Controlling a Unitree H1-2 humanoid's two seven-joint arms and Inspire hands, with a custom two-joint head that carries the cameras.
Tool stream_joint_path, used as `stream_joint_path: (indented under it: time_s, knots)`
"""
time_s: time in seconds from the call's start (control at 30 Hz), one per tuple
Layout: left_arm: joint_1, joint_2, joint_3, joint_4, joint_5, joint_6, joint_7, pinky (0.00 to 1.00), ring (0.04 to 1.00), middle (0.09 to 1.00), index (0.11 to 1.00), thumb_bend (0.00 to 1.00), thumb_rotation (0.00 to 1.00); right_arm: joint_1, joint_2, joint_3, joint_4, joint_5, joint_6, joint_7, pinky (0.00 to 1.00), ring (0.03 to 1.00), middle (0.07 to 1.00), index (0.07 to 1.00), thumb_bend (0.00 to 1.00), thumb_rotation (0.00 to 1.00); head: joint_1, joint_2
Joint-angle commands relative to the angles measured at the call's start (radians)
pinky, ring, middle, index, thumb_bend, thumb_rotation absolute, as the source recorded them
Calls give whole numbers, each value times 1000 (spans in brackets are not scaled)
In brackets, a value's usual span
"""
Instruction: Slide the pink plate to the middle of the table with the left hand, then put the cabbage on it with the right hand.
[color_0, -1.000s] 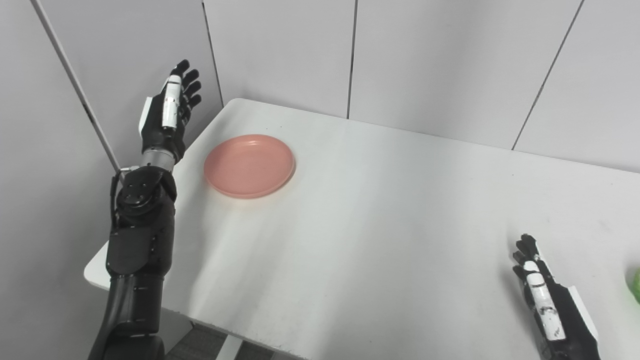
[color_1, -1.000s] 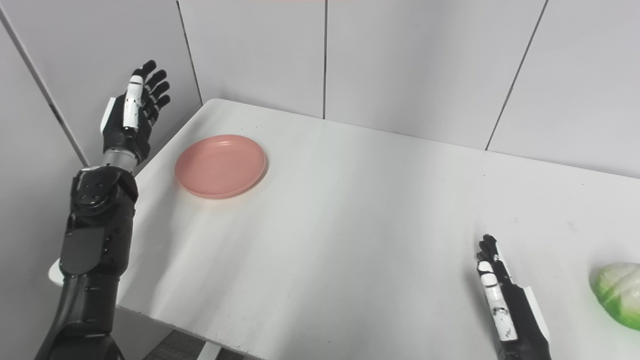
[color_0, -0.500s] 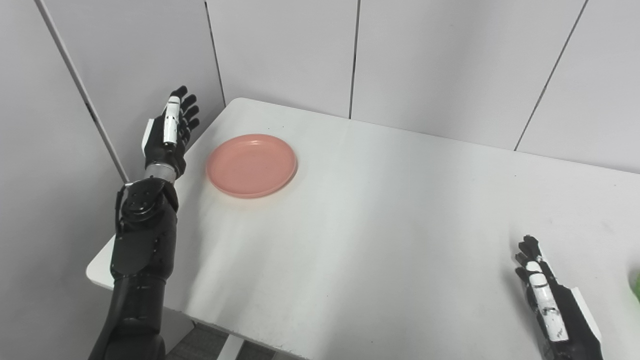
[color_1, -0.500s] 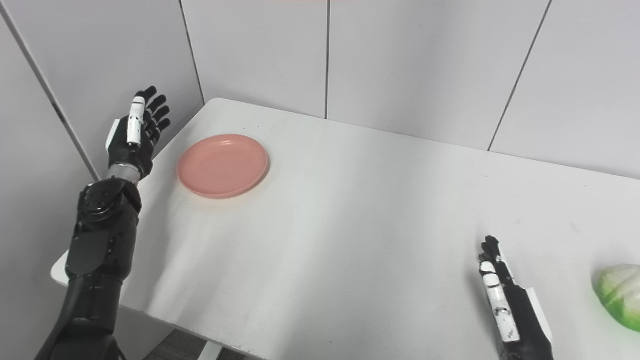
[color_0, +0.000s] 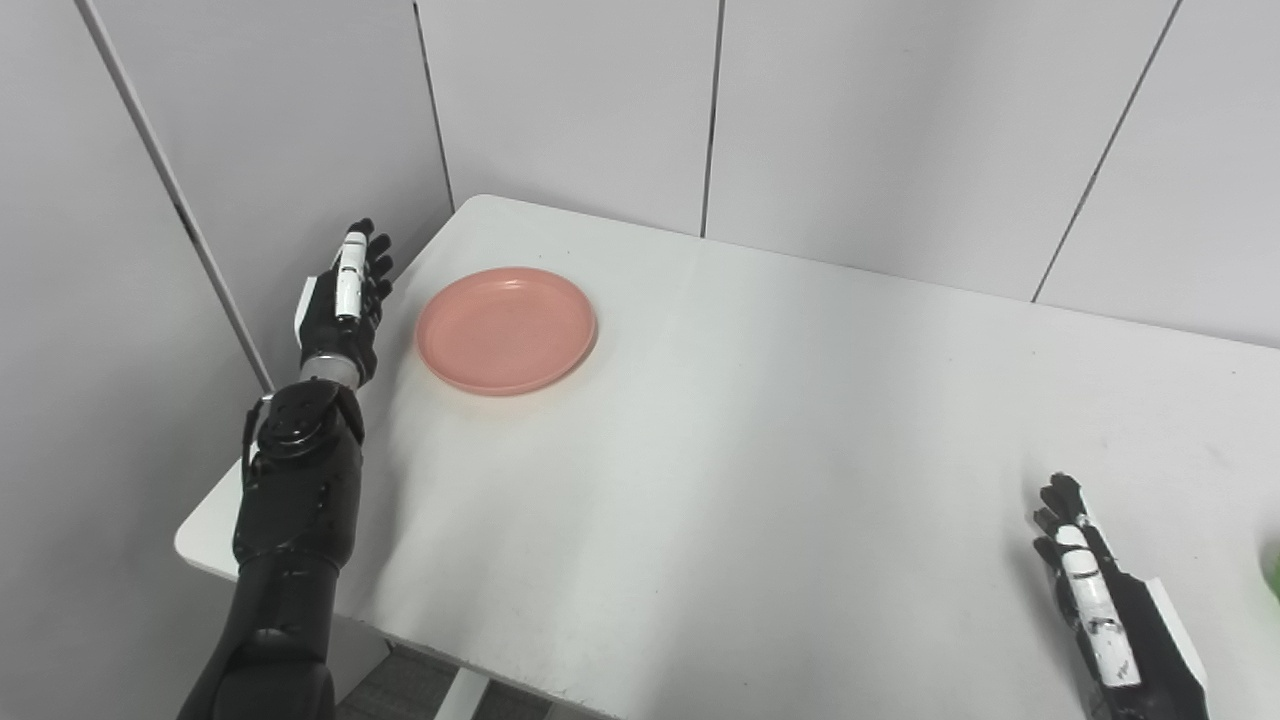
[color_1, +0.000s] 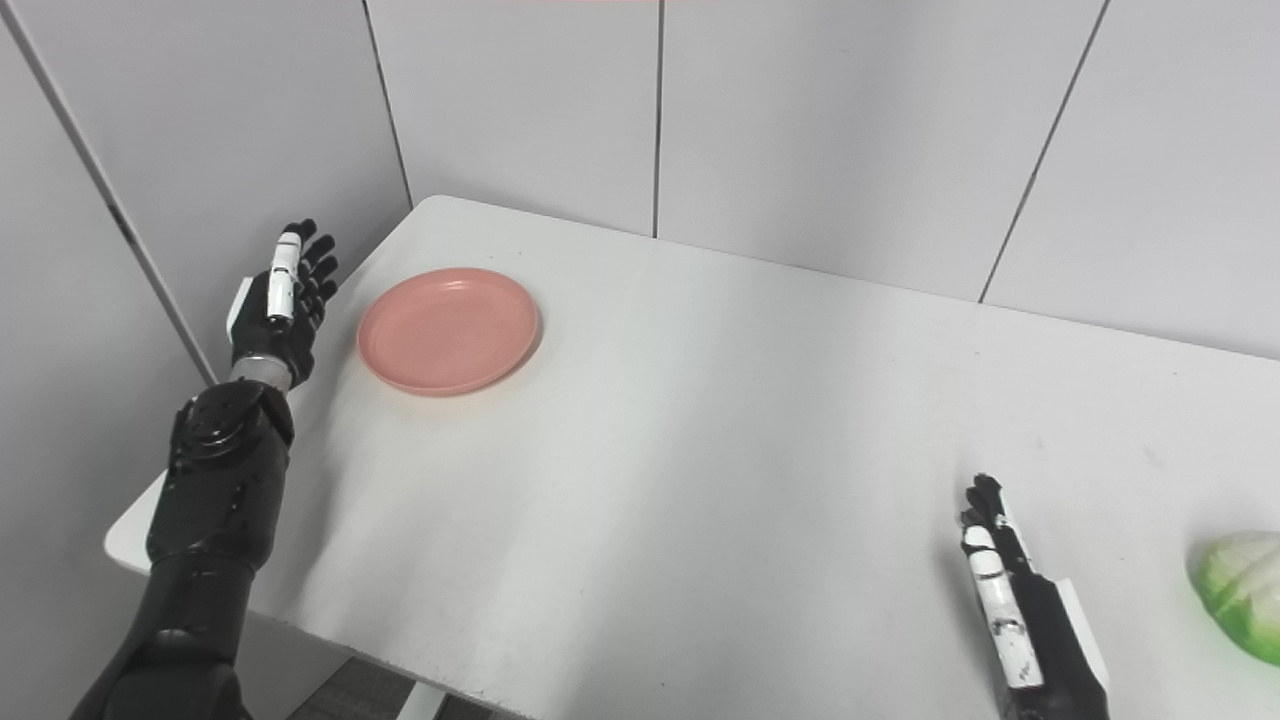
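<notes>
Left eye view plate (color_0: 507, 328): light, stiff, likely slippery; push its left rim.
Left hand (color_0: 345, 301): spread wide, empty.
Right hand (color_1: 1020, 610): flat, empty, on tabletop (color_1: 720, 450).

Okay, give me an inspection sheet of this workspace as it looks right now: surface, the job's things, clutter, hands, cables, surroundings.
Surface: white table, bare across its middle.
Job's things: pink plate lies flat near the far left corner, with nothing on it; cabbage lies at the near right edge, partly cut off by the frame.
Clutter: nothing seen.
Hands: left hand open, fingers forward, just left of the plate and not touching it; right hand open, holding nothing, left of the cabbage and apart from it.
Cables: nothing seen.
Surroundings: grey wall panels behind and to the left; a strip of floor shows below the table edge.
</notes>
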Motion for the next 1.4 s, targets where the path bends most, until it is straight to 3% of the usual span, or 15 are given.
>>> stream_joint_path:
  time_s: [0.0,0.6,1.13,1.37]
  knots:
    - [-51,42,-1,-4,-4,-44,2,994,977,963,955,410,1000,6,-1,0,-19,-2,31,2,1000,1000,1000,1000,68,1000,-1,1]
    - [-45,11,-82,121,22,-78,-2,975,967,958,956,403,1000,10,7,-4,-36,-10,49,-9,1000,1000,1000,1000,79,1000,-13,14]
    - [-102,-45,-167,199,8,-50,-43,974,953,942,952,390,1000,13,13,5,-42,-22,52,-16,1000,1000,1000,1000,99,1000,-40,29]
    - [-103,-65,-196,182,-14,-11,-63,952,949,938,947,395,1000,14,20,10,-47,-22,57,-19,1000,1000,1000,1000,101,1000,-55,35]
